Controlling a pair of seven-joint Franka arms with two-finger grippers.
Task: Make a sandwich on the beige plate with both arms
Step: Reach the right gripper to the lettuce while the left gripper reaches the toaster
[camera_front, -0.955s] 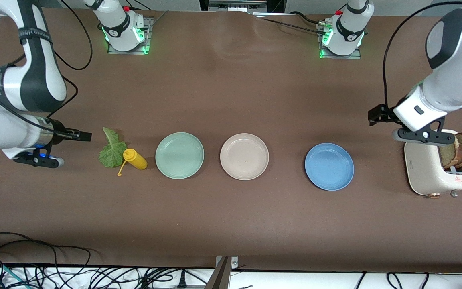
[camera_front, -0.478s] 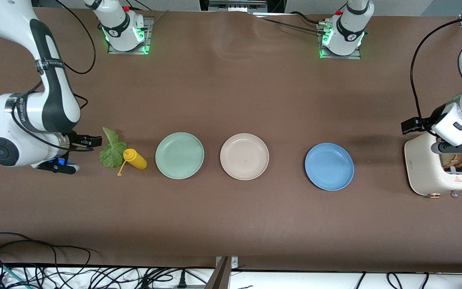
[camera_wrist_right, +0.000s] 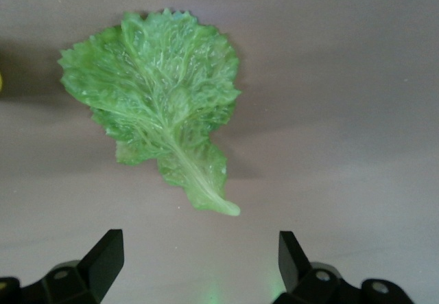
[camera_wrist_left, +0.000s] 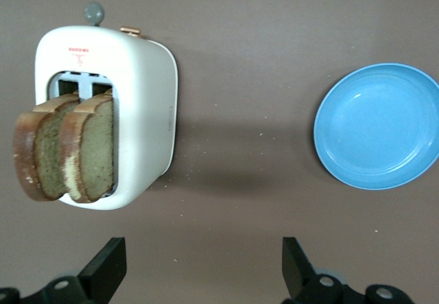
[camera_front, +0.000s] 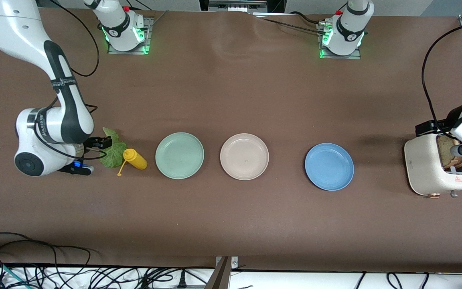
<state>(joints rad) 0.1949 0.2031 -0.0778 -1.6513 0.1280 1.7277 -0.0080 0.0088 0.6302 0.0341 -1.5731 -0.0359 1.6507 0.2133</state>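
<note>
Beige plate [camera_front: 244, 156], bare, between mint plate [camera_front: 179, 155] and blue plate [camera_front: 329, 166]. Right gripper [camera_wrist_right: 195, 266], fingers spread wide and holding nothing, over lettuce leaf [camera_wrist_right: 159, 100]. Left gripper [camera_wrist_left: 202, 270], equally wide and unladen, over toaster [camera_wrist_left: 140, 105]; only its wrist view shows both bread slices [camera_wrist_left: 65, 146] clearly.

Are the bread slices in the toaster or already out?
In. Both bread slices stand in the toaster slots, tops sticking out; neither is gripped.
</note>
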